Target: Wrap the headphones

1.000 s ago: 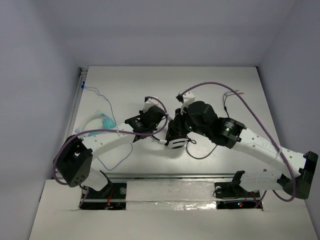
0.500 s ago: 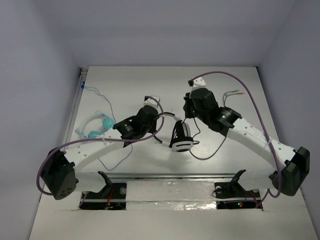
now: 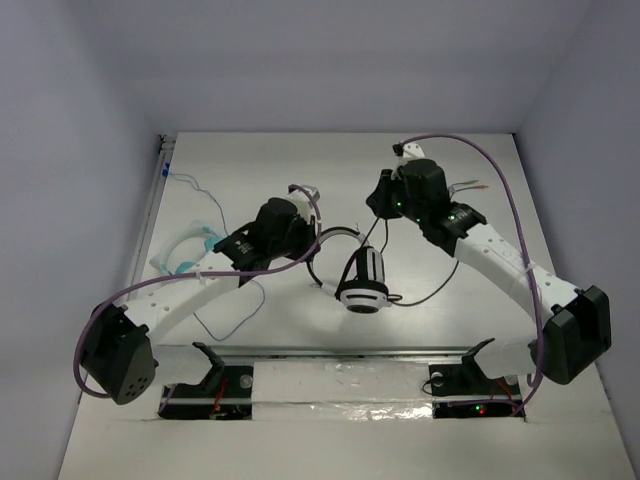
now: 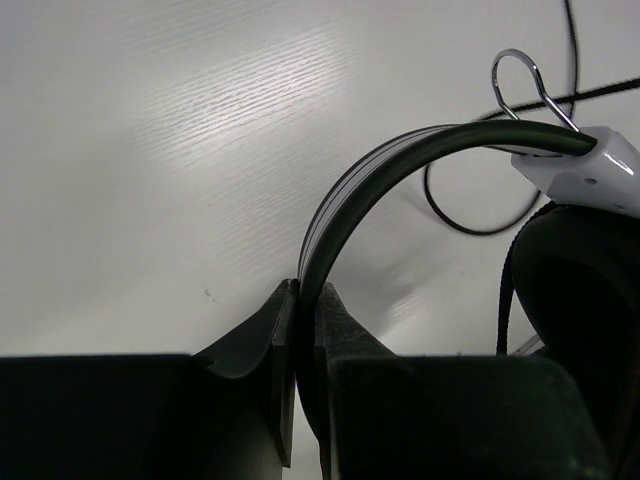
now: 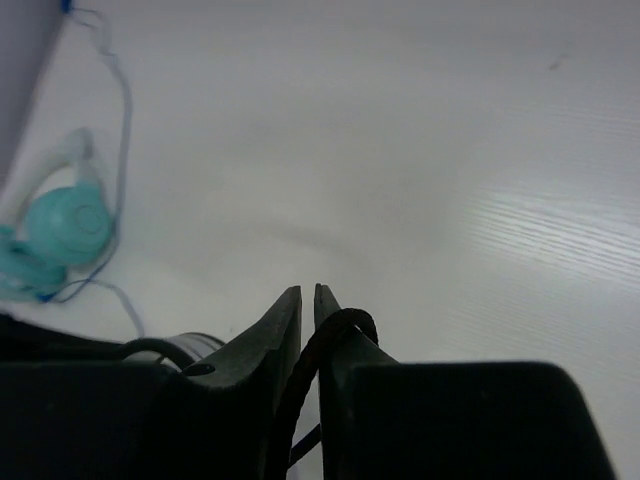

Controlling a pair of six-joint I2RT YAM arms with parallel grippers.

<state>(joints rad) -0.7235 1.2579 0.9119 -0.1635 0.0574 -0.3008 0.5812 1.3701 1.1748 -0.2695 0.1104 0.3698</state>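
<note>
I am watching the left end effector (image 4: 305,300) clamping narrow on the headband (image 4: 400,160) of the black-and-white over-ear headphones (image 3: 362,280). The band is rising from between its two dark fingers (image 4: 262,340) and arching over to a white yoke above one black padded earcup (image 4: 580,290). In the top view the headphones are sitting near the middle of the white table (image 3: 250,170), between the two arms, with a round white-ringed earcup facing up toward the camera. I cannot tell whether that earcup is touching the table. The right end effector (image 5: 308,295) is pinching nearly closed on the thin black cable (image 5: 300,390), which is curling over one fingertip. From that end effector (image 3: 383,218) the cable (image 3: 430,290) is dropping toward the earcup and looping out across the table on its right side. A pair of teal-and-white headphones with a thin blue cord (image 5: 65,225) is lying at the left of the table (image 3: 200,250), well apart from the black-and-white headphones.
</note>
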